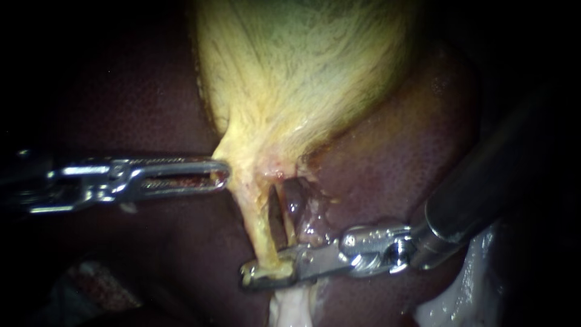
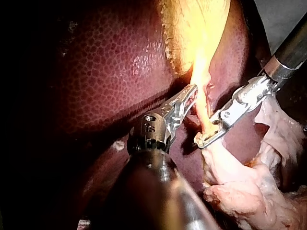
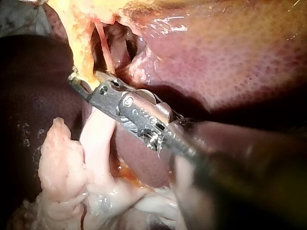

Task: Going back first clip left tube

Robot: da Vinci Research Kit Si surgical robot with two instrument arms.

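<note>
Jaws on your right instrument (image 1: 259,275) were clamped across the left tube (image 1: 254,218), at its end farthest from the gallbladder (image 1: 302,72), tube lying crosswise to them. Your left instrument (image 1: 221,174) pinched the gallbladder's neck.

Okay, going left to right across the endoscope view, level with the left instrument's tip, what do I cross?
Silver left instrument → pale yellow tube below the yellow gallbladder → dark red liver → dark shaft of the right instrument, whose tip reaches back to the tube's lower end.
</note>
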